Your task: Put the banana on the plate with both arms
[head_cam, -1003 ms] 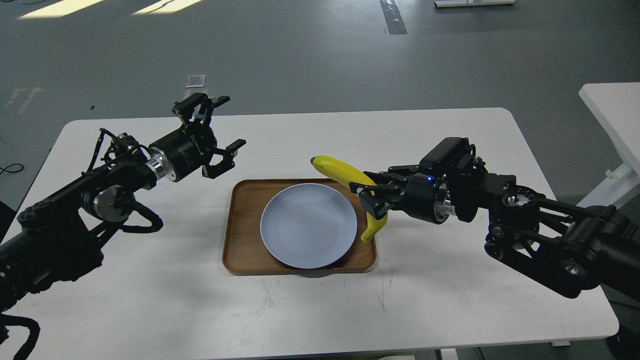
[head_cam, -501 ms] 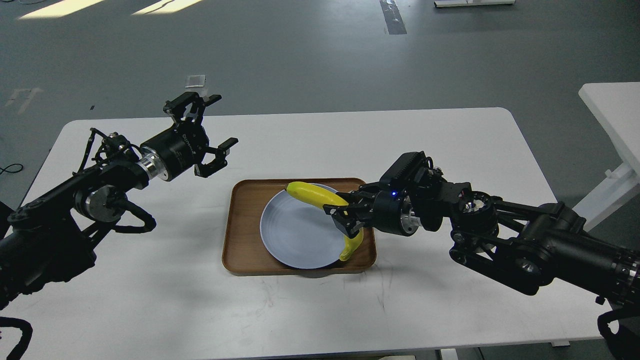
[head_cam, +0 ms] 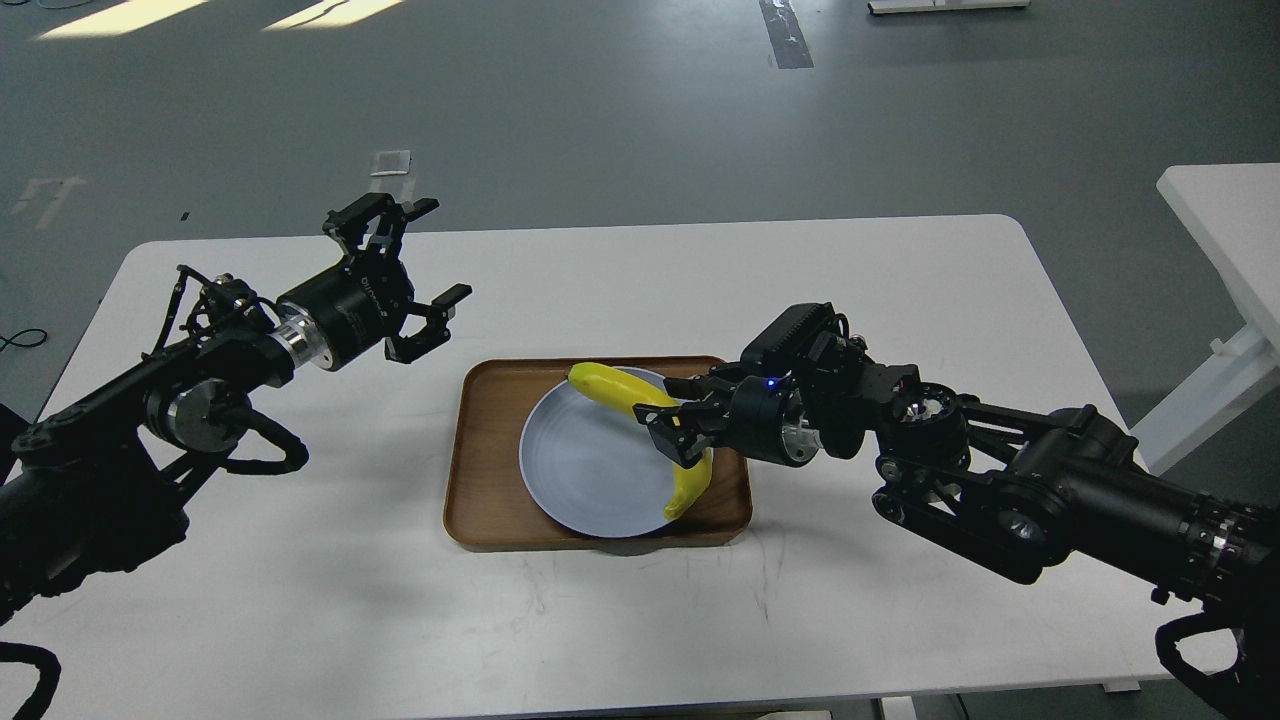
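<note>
The yellow banana is over the right half of the pale blue-grey plate, curving from the plate's top edge down to its right rim. My right gripper is open around the banana at its middle, coming in from the right. I cannot tell whether the banana touches the plate. My left gripper is open and empty, held above the table to the upper left of the plate, well apart from it.
The plate sits in a rectangular brown wooden tray in the middle of the white table. A second white table stands off to the right. Grey floor lies beyond the far edge.
My right gripper has carried the banana left and down, from beside the tray's right edge to the plate. My left arm has drawn back slightly to the left.
</note>
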`<action>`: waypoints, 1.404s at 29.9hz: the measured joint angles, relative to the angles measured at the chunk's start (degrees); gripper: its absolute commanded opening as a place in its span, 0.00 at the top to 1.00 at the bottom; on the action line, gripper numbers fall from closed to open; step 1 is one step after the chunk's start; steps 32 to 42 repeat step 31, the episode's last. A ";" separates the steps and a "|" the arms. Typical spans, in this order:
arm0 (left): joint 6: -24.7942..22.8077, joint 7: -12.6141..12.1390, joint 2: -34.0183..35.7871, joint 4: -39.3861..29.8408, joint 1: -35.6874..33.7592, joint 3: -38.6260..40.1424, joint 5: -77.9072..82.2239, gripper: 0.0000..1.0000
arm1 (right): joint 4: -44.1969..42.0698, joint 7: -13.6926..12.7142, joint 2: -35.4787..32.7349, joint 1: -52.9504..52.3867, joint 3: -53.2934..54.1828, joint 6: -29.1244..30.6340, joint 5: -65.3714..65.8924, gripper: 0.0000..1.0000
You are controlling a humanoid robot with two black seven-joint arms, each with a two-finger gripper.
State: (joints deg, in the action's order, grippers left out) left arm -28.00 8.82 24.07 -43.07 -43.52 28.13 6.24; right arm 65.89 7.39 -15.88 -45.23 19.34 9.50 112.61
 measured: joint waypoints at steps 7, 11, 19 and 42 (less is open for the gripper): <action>0.00 -0.33 -0.10 -0.04 -0.30 0.07 -0.07 0.02 | 0.22 -1.68 2.33 3.16 7.10 -0.41 -6.92 0.02; 0.00 -0.32 0.10 -0.36 -0.32 0.36 -0.09 0.02 | 0.80 -2.42 2.60 3.76 12.70 -1.14 -14.01 0.02; 0.00 -0.26 -0.17 -2.43 -0.33 0.78 -0.62 0.02 | 1.47 -9.83 3.45 7.91 33.08 -5.20 -50.22 0.02; 0.00 -0.09 -1.66 -2.59 1.13 3.34 -5.19 0.02 | 6.22 -13.23 9.32 22.83 55.00 -5.15 -69.97 0.00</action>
